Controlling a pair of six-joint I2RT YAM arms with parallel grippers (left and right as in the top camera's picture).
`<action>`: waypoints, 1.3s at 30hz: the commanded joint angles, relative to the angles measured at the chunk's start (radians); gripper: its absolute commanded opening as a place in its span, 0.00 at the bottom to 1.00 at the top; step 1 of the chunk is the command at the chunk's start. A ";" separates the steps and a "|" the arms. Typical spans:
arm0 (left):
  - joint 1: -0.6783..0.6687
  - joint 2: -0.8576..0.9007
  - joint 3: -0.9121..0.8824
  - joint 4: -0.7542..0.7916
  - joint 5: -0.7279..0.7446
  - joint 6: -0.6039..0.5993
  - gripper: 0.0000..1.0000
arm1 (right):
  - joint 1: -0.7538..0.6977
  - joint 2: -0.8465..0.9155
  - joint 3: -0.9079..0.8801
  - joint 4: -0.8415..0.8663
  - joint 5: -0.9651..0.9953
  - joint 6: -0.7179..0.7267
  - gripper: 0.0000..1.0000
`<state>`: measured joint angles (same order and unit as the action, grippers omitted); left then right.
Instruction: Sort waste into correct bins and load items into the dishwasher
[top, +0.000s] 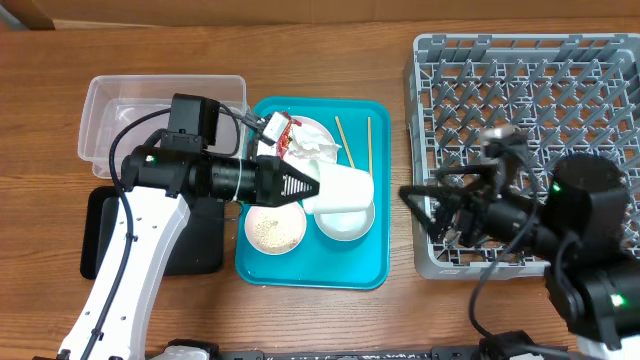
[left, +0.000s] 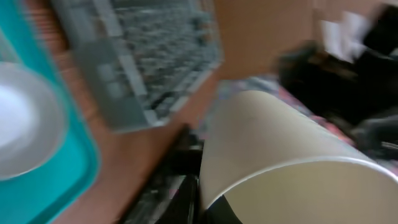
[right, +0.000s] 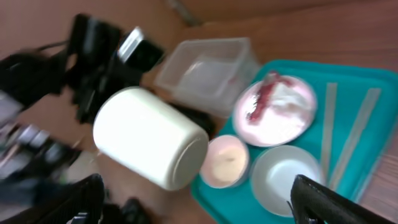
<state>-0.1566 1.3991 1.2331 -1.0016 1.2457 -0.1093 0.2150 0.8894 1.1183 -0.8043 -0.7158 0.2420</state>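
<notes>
The left gripper (top: 315, 187) holds the white cup (top: 348, 188) sideways above the teal tray (top: 320, 267). A loose hold could drop it onto the bowl (top: 345, 224) below. The right gripper (top: 420, 210) is wide open near the dish rack (top: 560, 80).

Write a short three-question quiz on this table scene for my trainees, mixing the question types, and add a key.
1. True or false: the left gripper holds the white cup.
2. The chopsticks lie on: A) the teal tray; B) the black tray; C) the dish rack.
3. Fill in: the red wrapper lies on the white ____.

Key: 1 true; 2 A; 3 plate.
</notes>
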 joint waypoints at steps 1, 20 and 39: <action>-0.001 0.005 0.010 0.013 0.295 0.088 0.04 | 0.068 0.056 0.020 0.058 -0.227 -0.079 0.97; -0.001 0.005 0.010 0.043 0.322 0.088 0.04 | 0.212 0.174 0.020 0.328 -0.378 -0.006 0.74; -0.001 0.005 0.010 -0.096 -0.380 0.064 0.94 | -0.070 0.043 0.022 -0.030 0.135 -0.006 0.53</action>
<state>-0.1570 1.3991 1.2331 -1.0580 1.2427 -0.0422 0.2302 0.9859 1.1233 -0.7387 -0.8650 0.2348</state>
